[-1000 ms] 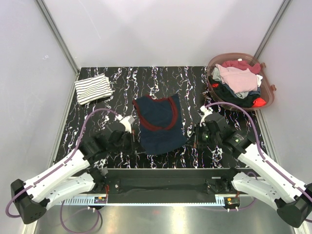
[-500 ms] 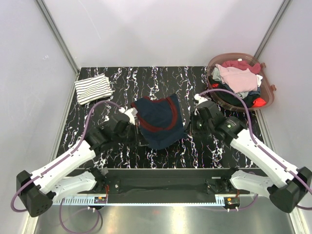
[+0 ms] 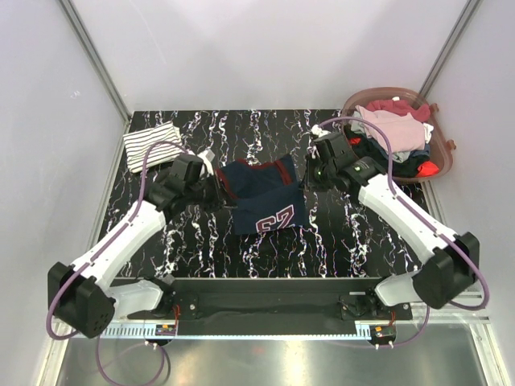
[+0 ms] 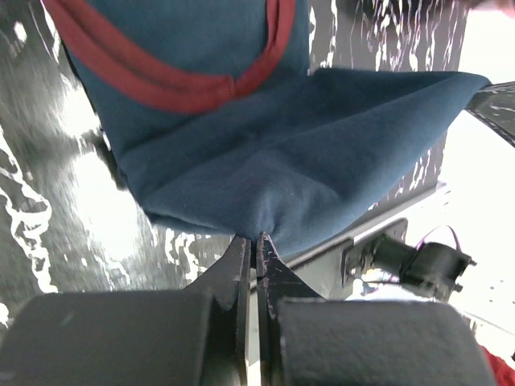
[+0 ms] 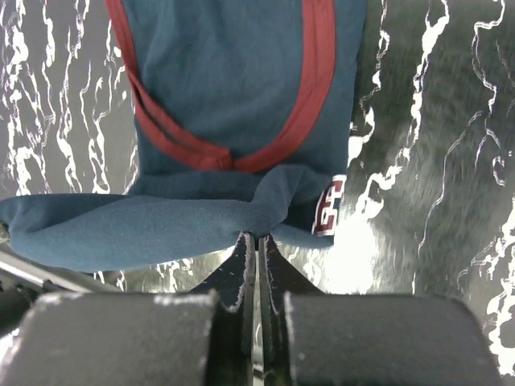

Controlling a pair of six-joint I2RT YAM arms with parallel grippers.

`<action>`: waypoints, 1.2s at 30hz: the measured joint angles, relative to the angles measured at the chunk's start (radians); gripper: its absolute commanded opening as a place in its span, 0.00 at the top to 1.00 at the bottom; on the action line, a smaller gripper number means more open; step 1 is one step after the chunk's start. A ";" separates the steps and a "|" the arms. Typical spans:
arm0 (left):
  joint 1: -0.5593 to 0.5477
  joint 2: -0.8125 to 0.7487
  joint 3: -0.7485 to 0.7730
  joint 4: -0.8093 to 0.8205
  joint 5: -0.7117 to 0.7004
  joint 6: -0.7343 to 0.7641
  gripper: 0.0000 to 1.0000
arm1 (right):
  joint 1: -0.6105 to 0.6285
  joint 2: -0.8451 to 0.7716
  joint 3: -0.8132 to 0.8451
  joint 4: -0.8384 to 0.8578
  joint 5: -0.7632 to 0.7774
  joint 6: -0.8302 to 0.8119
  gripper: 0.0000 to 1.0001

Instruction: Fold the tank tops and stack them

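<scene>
The dark navy tank top (image 3: pixel 261 197) with dark red trim lies mid-table, its lower half folded up so a red-and-white number shows. My left gripper (image 3: pixel 216 191) is shut on its left edge; the left wrist view shows the fold (image 4: pixel 306 153) pinched at my gripper (image 4: pixel 256 240). My right gripper (image 3: pixel 306 178) is shut on its right edge; the right wrist view shows the cloth (image 5: pixel 233 88) pinched at my gripper (image 5: pixel 257 237). The white tank top with navy stripes (image 3: pixel 153 145) lies folded at the far left corner.
A pink basket (image 3: pixel 442 161) heaped with mixed clothes stands at the far right corner, close behind my right arm. The table top (image 3: pixel 241 133) is black marble pattern, walled by white panels at left, back and right.
Both grippers have carried the navy top's bottom hem away from the near edge toward the far side, folding it over itself. The number print now faces up.
</scene>
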 measured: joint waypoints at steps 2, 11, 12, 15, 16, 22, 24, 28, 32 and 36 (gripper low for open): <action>0.019 0.040 0.032 0.003 0.005 0.017 1.00 | -0.031 0.040 0.022 0.014 -0.027 -0.010 1.00; 0.113 0.231 0.153 0.024 0.043 0.075 1.00 | -0.106 0.221 0.175 0.034 -0.096 -0.050 1.00; 0.124 0.249 0.160 0.027 0.047 0.078 1.00 | -0.109 0.240 0.193 0.035 -0.100 -0.051 1.00; 0.152 0.301 0.185 0.032 0.060 0.086 1.00 | -0.115 0.300 0.251 0.038 -0.108 -0.056 1.00; 0.160 0.318 0.194 0.035 0.063 0.087 1.00 | -0.116 0.322 0.274 0.038 -0.113 -0.059 1.00; 0.200 0.422 0.239 0.059 0.074 0.092 1.00 | -0.121 0.443 0.377 0.054 -0.124 -0.069 1.00; 0.211 0.452 0.249 0.070 0.075 0.092 1.00 | -0.123 0.482 0.403 0.063 -0.125 -0.071 1.00; 0.240 0.503 0.274 0.079 0.079 0.091 1.00 | -0.128 0.549 0.444 0.090 -0.132 -0.077 1.00; 0.261 0.536 0.291 0.096 0.078 0.087 1.00 | -0.135 0.608 0.480 0.122 -0.141 -0.083 1.00; 0.269 0.582 0.334 0.113 0.076 0.082 1.00 | -0.145 0.669 0.533 0.146 -0.150 -0.092 1.00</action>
